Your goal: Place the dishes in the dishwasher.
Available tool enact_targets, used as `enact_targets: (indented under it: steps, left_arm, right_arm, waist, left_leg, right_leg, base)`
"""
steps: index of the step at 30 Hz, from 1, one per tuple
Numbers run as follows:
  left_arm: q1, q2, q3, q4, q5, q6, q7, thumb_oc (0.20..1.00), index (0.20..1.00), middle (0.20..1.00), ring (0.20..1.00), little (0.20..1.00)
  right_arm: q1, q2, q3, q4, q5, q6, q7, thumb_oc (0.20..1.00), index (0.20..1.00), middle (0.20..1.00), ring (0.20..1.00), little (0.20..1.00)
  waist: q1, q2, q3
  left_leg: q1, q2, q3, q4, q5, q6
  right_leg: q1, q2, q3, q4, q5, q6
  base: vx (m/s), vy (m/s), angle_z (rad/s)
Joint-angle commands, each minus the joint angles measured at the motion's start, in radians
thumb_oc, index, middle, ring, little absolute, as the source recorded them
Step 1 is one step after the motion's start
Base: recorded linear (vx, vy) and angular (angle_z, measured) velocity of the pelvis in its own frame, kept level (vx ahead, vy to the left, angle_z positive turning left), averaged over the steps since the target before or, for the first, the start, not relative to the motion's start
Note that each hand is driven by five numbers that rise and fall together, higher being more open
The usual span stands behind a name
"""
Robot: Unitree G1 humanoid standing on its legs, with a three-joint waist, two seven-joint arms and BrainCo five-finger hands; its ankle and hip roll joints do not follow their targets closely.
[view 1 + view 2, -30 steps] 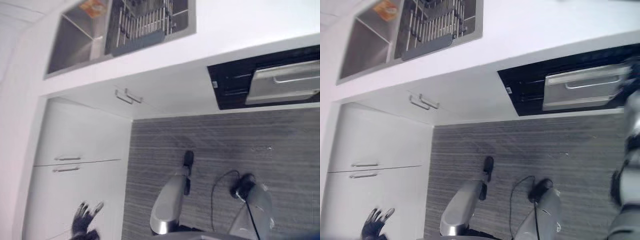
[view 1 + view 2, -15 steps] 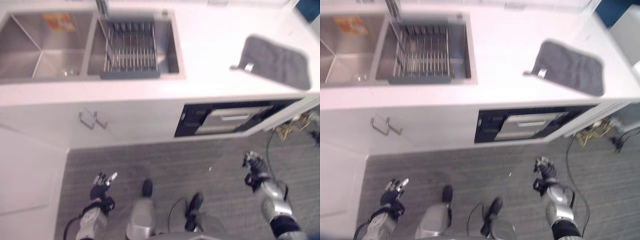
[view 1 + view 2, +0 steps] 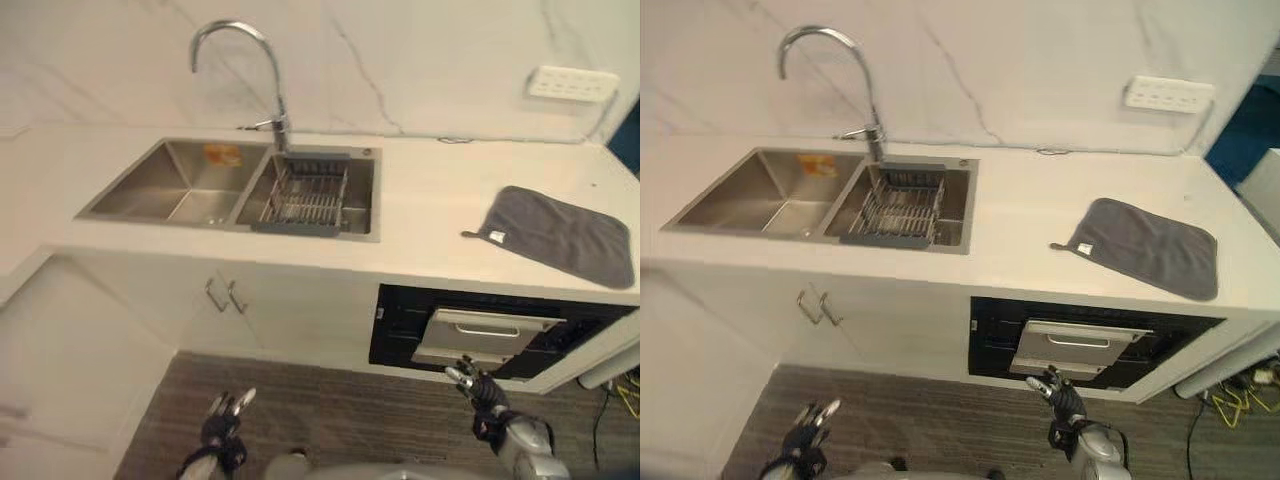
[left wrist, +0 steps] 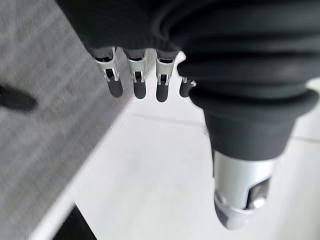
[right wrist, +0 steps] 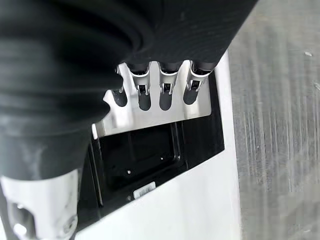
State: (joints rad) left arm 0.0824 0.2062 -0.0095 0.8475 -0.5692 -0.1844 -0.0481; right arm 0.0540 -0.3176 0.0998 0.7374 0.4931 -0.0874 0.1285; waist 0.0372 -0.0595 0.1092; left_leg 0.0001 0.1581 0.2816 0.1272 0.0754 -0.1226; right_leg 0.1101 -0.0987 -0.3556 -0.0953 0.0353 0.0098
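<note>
White countertop (image 3: 1040, 215) is running across the middle of the frame, marble backsplash (image 3: 1020, 70) behind it. Double stainless sink (image 3: 770, 195) is sitting at centre left, curved chrome faucet (image 3: 855, 80) rising behind the divider. Grey wire dish rack (image 3: 895, 212) is resting inside the right basin; cannot tell if any dishes are lying in it. An orange item (image 3: 818, 165) is showing at the back of the left basin, too blurred to identify. Dark grey towel (image 3: 1150, 245) is lying flat on the counter at centre right. White outlet strip (image 3: 1168, 95) is sitting on the wall at upper right.

Dishwasher (image 3: 1080, 345) is showing as a black recess under the counter at lower right, its silver drawer front (image 5: 165, 107) sticking out slightly. White cabinet doors with two handles (image 3: 818, 303) are standing just left of it, under the sink.

Right hand (image 3: 1065, 400) is hanging at bottom centre-right, just in front of the dishwasher, fingers (image 5: 167, 92) loosely extended and grasping nothing. Left hand (image 3: 808, 425) is hanging at bottom left over the grey striped floor (image 3: 940, 425), fingers (image 4: 137, 82) relaxed, empty.
</note>
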Motion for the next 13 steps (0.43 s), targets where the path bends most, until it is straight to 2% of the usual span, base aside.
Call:
enact_targets:
  steps: [1,7,13]
  left_arm:
    - [-0.071,0.063,-0.033,-0.078,-0.002,0.004,-0.014,1.000,1.000,1.000,1.000,1.000]
    - [-0.059,0.067,-0.058,-0.100,-0.011,-0.039,-0.027,1.000,1.000,1.000,1.000,1.000]
    - [-0.052,0.068,-0.045,-0.069,-0.026,-0.045,-0.039,1.000,1.000,1.000,1.000,1.000]
  right_arm:
    - [-0.045,-0.021,-0.031,-0.041,0.027,0.000,0.012,1.000,1.000,1.000,1.000,1.000]
    - [-0.037,0.021,-0.011,0.001,0.022,-0.046,0.074,1.000,1.000,1.000,1.000,1.000]
    - [-0.051,0.023,0.006,0.002,0.023,-0.045,0.061,1.000,1.000,1.000,1.000,1.000]
  waist:
    - [-0.032,0.039,0.027]
    - [-0.032,0.034,-0.007]
    - [-0.032,0.032,-0.023]
  left_leg:
    - [0.129,-0.015,-0.069,-0.204,-0.042,0.031]
    - [0.162,-0.038,-0.094,-0.214,-0.076,0.042]
    - [0.174,-0.038,-0.083,-0.214,-0.094,0.052]
  right_leg:
    - [0.035,-0.033,0.065,0.025,0.004,0.090]
    - [0.054,-0.045,0.083,0.019,0.006,0.106]
    - [0.062,-0.050,0.087,0.010,0.001,0.110]
  base:
    - [0.03,0.076,0.18]
    - [0.02,0.042,0.04]
    - [0.00,0.026,0.01]
